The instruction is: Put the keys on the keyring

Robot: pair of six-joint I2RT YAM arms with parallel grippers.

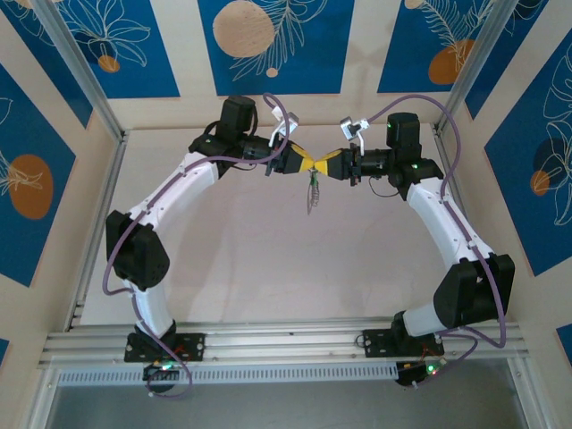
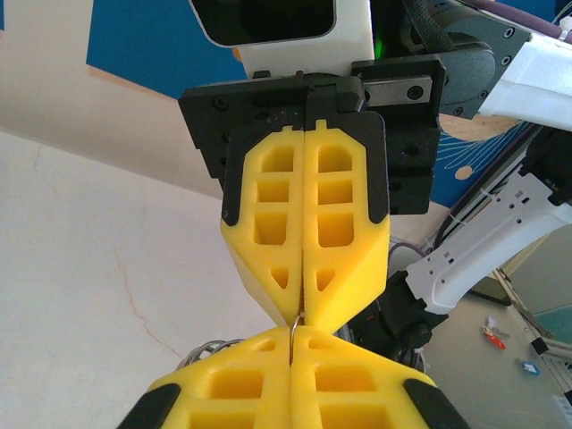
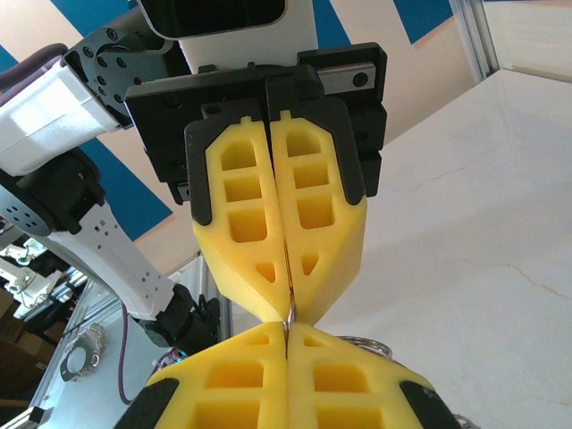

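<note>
High above the back of the table, my left gripper [image 1: 308, 164] and right gripper [image 1: 326, 166] meet tip to tip. Both are shut on the same thin silvery wire of the keyring [image 2: 292, 326], which shows as a sliver between the yellow fingertips. In the right wrist view the wire [image 3: 288, 315] runs from my right gripper [image 3: 286, 340] into the left gripper [image 3: 288, 299] facing it. Below the pinch hang a green-headed key [image 1: 314, 183] and the grey loop [image 1: 310, 204]. Silvery ring coils [image 2: 207, 350] peek out beside my left gripper [image 2: 292, 344].
The pale tabletop [image 1: 268, 268] lies beneath the hanging bundle. Aluminium frame posts [image 1: 89, 89] stand at the back corners, and a rail [image 1: 286, 344] carries both arm bases at the near edge. Both arms arch inward from the sides.
</note>
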